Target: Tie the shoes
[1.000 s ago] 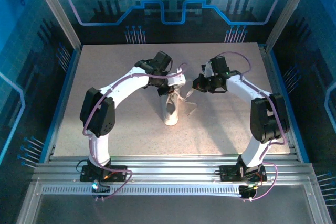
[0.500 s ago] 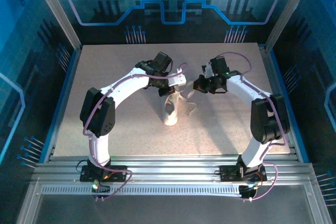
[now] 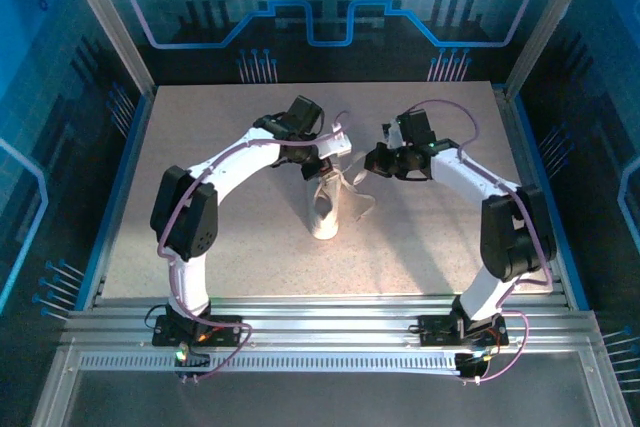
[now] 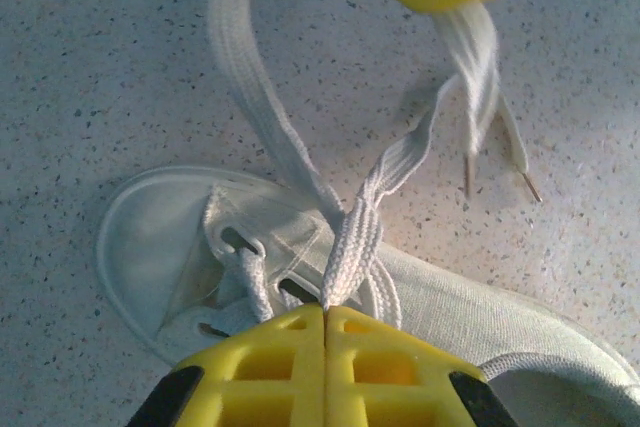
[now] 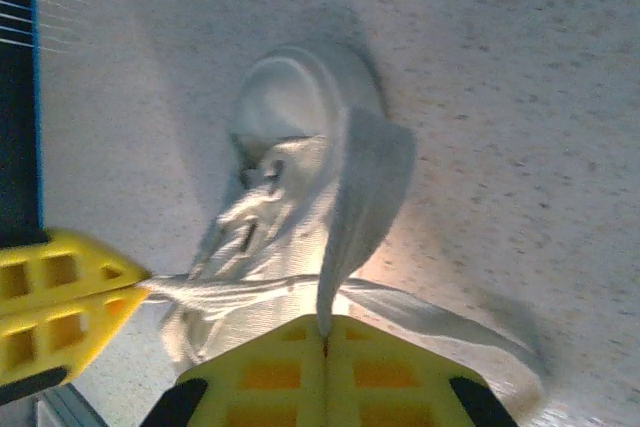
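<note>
From above, the white sneaker (image 3: 325,209) is lying at centre frame on the speckled counter (image 3: 220,127), with the left fingers (image 3: 322,159) over its far end and the right fingers (image 3: 372,161) apart from them, off to its right. At the left wrist, the left fingers are pinching shut on one lace (image 4: 355,232) that is crossing another. At the right wrist, the right fingers are clamping a strand too. No knot or bow is showing, so most of the tying seems left. Nothing nearby is obstructing.

Bench (image 3: 200,147): pale speckled top, evenly lit. Lying directly on it, approx. centre, is one white sneaker (image 3: 325,217), sole down, set lengthwise near-to-far. A stretch of its laces (image 3: 362,209) rests on the bench just right of the shoe.
</note>
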